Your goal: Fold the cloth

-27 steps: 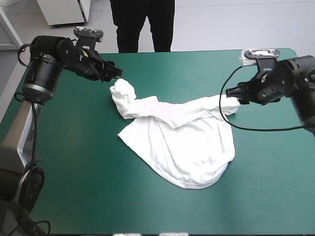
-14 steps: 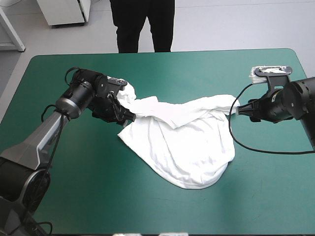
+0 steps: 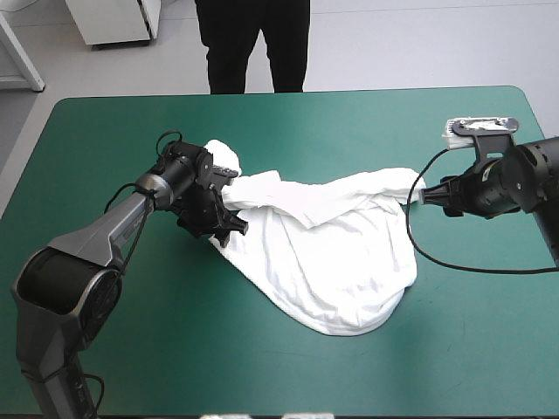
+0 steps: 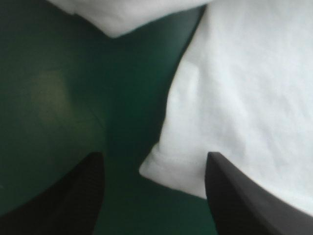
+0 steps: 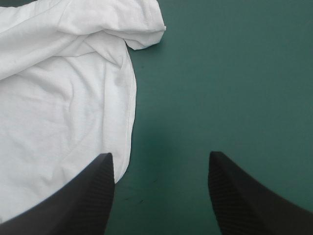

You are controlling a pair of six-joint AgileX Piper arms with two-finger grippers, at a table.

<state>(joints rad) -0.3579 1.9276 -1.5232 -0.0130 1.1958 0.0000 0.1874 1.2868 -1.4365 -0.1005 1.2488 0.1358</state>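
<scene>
The white T-shirt lies loosely spread on the teal-green table, with a bunched sleeve at its far left. My left gripper is low at the shirt's left corner, fingers open. In the left wrist view that corner lies between the open fingers, flat on the cover. My right gripper hovers at the shirt's right sleeve, open. In the right wrist view the shirt's edge runs just ahead of one finger, the other over bare cover.
Bare teal-green cover surrounds the shirt on the near side and at both ends. The table's far edge runs behind the shirt.
The left arm came almost straight down to the shirt's left corner. The right gripper moved slightly away from the right sleeve, then held still.
</scene>
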